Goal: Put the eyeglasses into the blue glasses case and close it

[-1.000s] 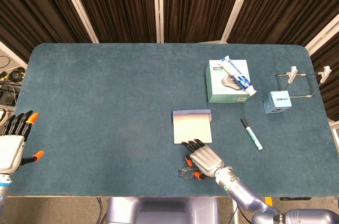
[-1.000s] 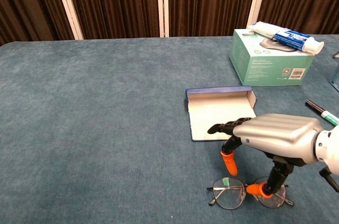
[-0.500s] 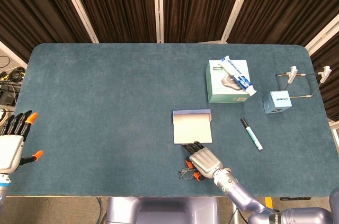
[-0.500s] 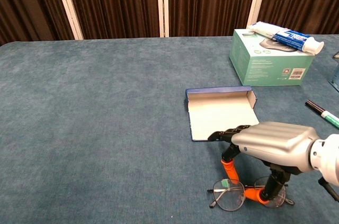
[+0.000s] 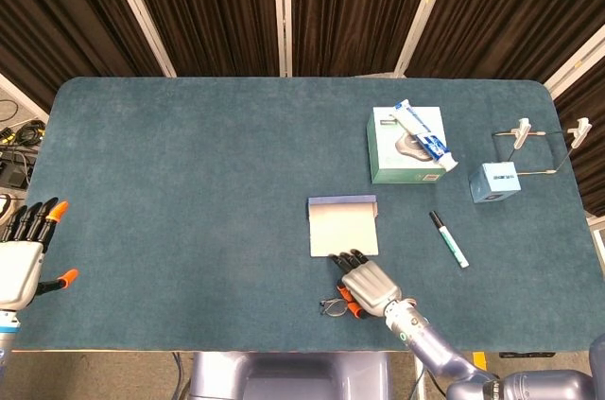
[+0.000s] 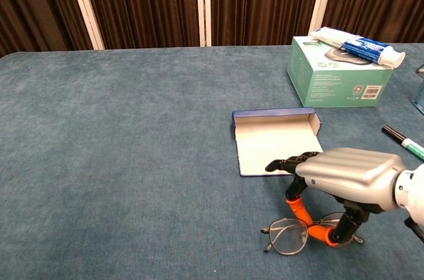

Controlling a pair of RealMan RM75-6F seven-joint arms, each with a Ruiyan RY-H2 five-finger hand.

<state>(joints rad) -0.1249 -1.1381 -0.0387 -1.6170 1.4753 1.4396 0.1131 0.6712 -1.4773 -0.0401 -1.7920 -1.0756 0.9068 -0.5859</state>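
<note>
Blue glasses case (image 6: pixel 276 142) open beside right hand (image 6: pixel 348 177) pinching eyeglasses (image 6: pixel 291 236); marker (image 5: pixel 449 239), green box (image 6: pixel 338 71) right; left hand (image 5: pixel 24 253) released.

The open blue glasses case (image 6: pixel 275 145) lies flat near the middle of the teal felt-covered table (image 5: pixel 189 192), its raised wall at the far side. Just in front of it, toward the near edge, the robot's right hand (image 6: pixel 344 181) stands over the thin wire-framed eyeglasses (image 6: pixel 298 235), its fingertips (image 6: pixel 303 212) down at the bridge between the lenses. Behind and to the right of the case sits a pale green cardboard box (image 6: pixel 334 73) with a white toothpaste tube (image 6: pixel 358 46) lying on top. A black-capped marker pen (image 5: pixel 449 238) lies right of the case. The left hand (image 5: pixel 24 253) hangs at the table's far left edge, well apart from everything.
</note>
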